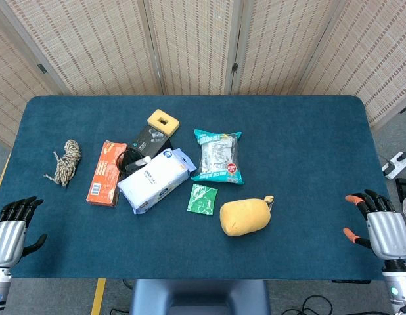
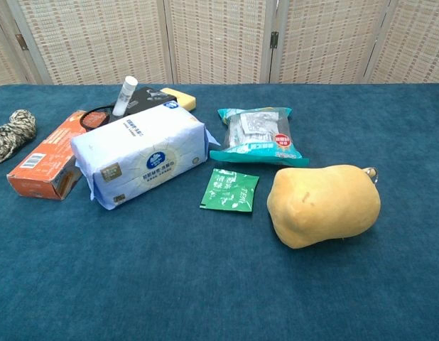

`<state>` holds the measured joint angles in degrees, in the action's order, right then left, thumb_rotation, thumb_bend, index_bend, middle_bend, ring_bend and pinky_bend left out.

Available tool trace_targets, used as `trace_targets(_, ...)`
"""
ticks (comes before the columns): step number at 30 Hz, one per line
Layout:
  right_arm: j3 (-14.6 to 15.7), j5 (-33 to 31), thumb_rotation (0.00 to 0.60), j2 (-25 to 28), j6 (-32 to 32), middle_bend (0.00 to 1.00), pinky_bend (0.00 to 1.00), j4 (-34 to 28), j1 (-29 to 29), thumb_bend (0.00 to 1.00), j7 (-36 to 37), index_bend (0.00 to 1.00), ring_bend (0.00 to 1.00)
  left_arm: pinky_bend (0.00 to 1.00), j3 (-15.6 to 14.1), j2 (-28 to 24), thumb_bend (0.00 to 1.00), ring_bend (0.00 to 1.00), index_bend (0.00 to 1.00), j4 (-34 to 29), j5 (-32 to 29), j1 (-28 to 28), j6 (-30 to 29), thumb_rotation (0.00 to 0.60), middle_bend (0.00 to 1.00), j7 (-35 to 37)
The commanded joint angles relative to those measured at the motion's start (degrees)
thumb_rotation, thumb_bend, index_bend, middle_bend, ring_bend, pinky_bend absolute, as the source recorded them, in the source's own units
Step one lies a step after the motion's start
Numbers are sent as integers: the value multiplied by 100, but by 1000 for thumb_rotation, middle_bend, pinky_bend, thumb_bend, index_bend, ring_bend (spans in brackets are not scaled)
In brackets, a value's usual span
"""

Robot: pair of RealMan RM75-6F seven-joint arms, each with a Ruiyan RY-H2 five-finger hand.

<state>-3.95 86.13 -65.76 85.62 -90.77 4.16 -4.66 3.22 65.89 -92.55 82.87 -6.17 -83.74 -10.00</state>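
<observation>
left hand (image 1: 9,235): at the near left corner of the table (image 1: 308,164), fingers (image 1: 19,209) spread, holding nothing, well apart from every item. right hand (image 1: 385,233): at the near right corner, fingers (image 1: 360,199) spread, empty, likewise well apart from the goods. yellow pouch (image 2: 322,204): nearest item, lying on its side right of centre, a small ring at its far end. green sachet (image 2: 230,190): flat, just left of the pouch. tissue pack (image 2: 141,153): white and blue, lying slantwise left of the sachet. orange box (image 2: 50,160): long, flat, just left of the tissue pack. snack bag (image 2: 257,135): teal-edged, clear-fronted, beyond the sachet. rope bundle (image 1: 65,161): mottled cord, coiled, towards the left edge, apart from the box. black packet (image 1: 148,141): behind the tissue pack, partly hidden by it, with a small white tube (image 2: 124,96) standing up by it. yellow block (image 1: 163,121): square hole in its face, touching the black packet's far end. woven folding screen (image 1: 196,39): standing beyond the far edge.
</observation>
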Motion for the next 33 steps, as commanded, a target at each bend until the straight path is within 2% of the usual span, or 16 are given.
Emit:
trace_targets(1, 4, -31, 600, 3, -51, 260, 186, -28, 13, 54, -32, 277, 134, 164, 8, 23, 297, 152, 207, 24, 16, -2, -26, 600, 180, 4)
trace_targets(16, 31, -33, 600, 64, 5, 258, 186, -57, -49, 54, 51, 277, 134, 164, 6, 24, 297, 158, 220, -5, 60, -23, -30, 600, 185, 20)
trace_targets(20, -11, -46, 600, 137, 39, 257, 186, -118, -45, 54, -10, 277, 134, 165, 102, -24, 297, 172, 232, -79, 174, -168, 35, 600, 196, 291)
trace_targets(26, -87, -83, 600, 286, 6, 254, 186, -306, 12, 53, -154, 277, 134, 165, 296, -9, 297, 185, 248, 95, 118, -651, 670, 600, 210, 889)
trace_targets(33, -149, -156, 600, 511, -105, 253, 186, -544, 90, 54, -296, 277, 134, 165, 622, -3, 329, 202, 293, 142, -110, -1446, 1753, 600, 232, 1916)
